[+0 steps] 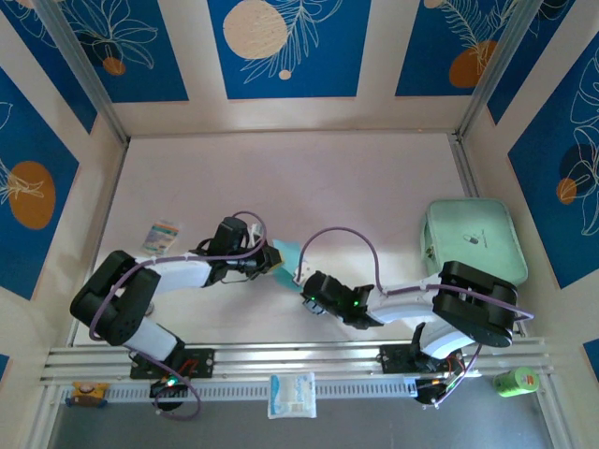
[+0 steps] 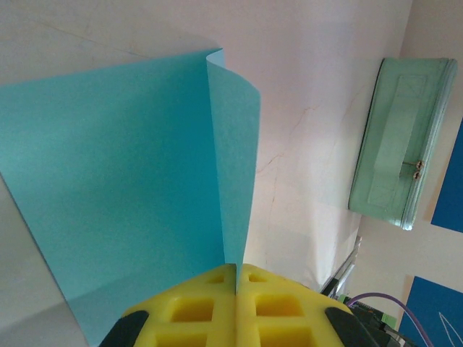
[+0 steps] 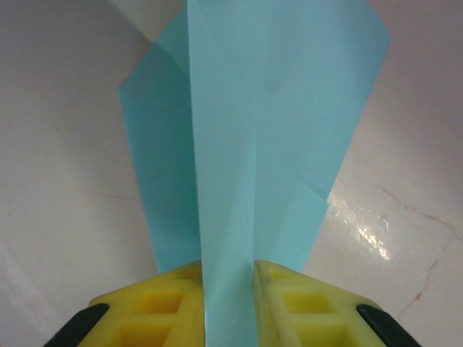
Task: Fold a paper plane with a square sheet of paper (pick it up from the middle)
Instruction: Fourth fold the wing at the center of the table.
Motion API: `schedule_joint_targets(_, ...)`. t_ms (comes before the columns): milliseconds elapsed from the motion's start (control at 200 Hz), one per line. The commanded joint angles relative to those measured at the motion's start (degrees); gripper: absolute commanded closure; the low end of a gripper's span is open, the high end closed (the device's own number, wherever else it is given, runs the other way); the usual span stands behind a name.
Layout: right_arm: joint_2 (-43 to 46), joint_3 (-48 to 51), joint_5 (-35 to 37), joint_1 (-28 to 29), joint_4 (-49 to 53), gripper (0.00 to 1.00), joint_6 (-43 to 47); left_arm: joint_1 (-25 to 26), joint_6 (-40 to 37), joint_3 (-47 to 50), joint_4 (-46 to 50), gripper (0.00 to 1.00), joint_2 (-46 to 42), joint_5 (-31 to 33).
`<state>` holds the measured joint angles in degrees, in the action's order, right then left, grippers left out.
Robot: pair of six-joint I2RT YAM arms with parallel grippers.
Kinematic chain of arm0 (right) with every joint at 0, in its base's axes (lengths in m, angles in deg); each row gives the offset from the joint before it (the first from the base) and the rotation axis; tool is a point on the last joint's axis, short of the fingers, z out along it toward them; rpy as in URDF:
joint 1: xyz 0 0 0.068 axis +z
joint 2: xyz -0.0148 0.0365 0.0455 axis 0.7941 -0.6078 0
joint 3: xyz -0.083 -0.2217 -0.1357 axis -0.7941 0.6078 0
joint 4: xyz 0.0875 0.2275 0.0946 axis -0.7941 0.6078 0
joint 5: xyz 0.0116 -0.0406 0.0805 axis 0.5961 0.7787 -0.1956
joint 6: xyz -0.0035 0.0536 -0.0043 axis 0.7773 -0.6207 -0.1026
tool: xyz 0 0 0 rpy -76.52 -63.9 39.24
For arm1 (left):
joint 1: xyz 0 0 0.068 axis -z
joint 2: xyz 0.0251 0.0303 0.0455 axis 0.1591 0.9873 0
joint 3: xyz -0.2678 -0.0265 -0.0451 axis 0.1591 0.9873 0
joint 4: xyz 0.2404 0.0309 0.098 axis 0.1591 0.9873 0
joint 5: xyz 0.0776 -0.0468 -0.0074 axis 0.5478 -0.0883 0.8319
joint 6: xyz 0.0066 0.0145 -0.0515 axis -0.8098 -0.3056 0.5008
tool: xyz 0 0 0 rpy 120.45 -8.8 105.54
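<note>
The light blue sheet of paper (image 1: 286,253) hangs folded and creased above the table's middle, held by the left arm alone. My left gripper (image 1: 271,260) is shut on it: in the left wrist view the yellow fingers (image 2: 195,303) meet on a thin edge of the paper (image 2: 108,181), which curls away to the right. From the lower right, my right gripper (image 1: 301,279) reaches for the other side. A folded band of the paper (image 3: 275,108) runs down between the right gripper (image 3: 228,271) jaws and fills the narrow gap. Layers with diagonal creases fan out beyond them.
A mint-green rounded case (image 1: 471,238) lies at the right side of the table (image 2: 398,144). A small colourful packet (image 1: 162,234) lies at the left. On the near rail sit a white packet (image 1: 292,395) and a green can (image 1: 517,381).
</note>
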<state>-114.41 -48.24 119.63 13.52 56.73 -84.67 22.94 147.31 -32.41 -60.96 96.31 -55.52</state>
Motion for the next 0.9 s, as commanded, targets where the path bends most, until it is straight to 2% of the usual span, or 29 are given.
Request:
schedule_joint_targets(0, 1.19, 1.03, 1.28, 0.06, -1.83, 0.77, -1.31, -0.24, 0.1, -1.46, -0.04, 0.94, 0.22, -0.91)
schedule_joint_targets(555, 1.12, 0.55, 1.36, -0.17, -4.15, 0.75, -0.87, -0.24, 0.15, -1.43, 0.13, 0.94, -0.02, -1.0)
schedule_joint_targets(805, 0.86, 0.54, 0.68, -0.13, -3.69, 0.79, -1.73, -0.32, 0.06, -1.4, 0.4, 0.94, -0.09, -1.0)
schedule_joint_targets(890, 0.85, 0.56, 0.3, -0.13, -3.66, 0.83, -1.92, -0.26, 0.11, -1.44, 0.32, 0.94, 0.01, -1.01)
